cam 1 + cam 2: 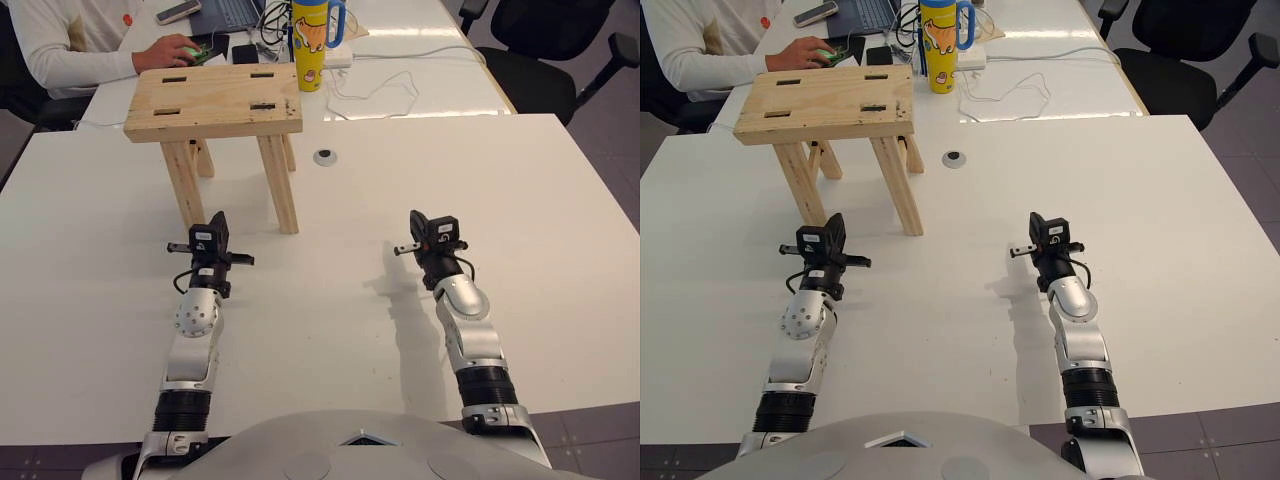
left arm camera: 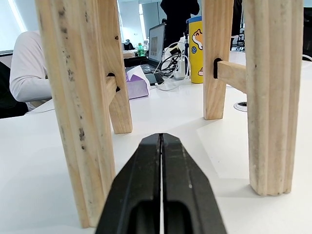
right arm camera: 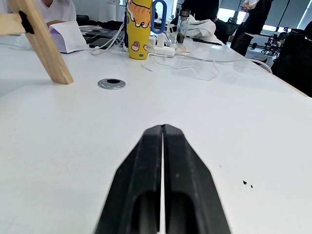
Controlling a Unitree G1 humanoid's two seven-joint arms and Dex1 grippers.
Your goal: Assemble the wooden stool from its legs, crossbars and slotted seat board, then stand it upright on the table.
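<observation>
Closest, the left end effector (image 1: 216,222) and right end effector (image 1: 417,220) sit low over the white counter (image 1: 530,200), both closed tight and empty, while the wooden stool (image 1: 283,190) stands upright by the far left corner, its seat board (image 1: 215,100) lengthwise along the far edge, a yellow mug (image 1: 311,45) beyond.

- A tall yellow cup (image 1: 311,45) with a blue handle stands upright on the far table (image 1: 440,60).
- Loose white cables (image 1: 375,95) lie just beside it.
- A round grey cable port (image 1: 325,157) sits in the near white table (image 1: 520,220).
</observation>
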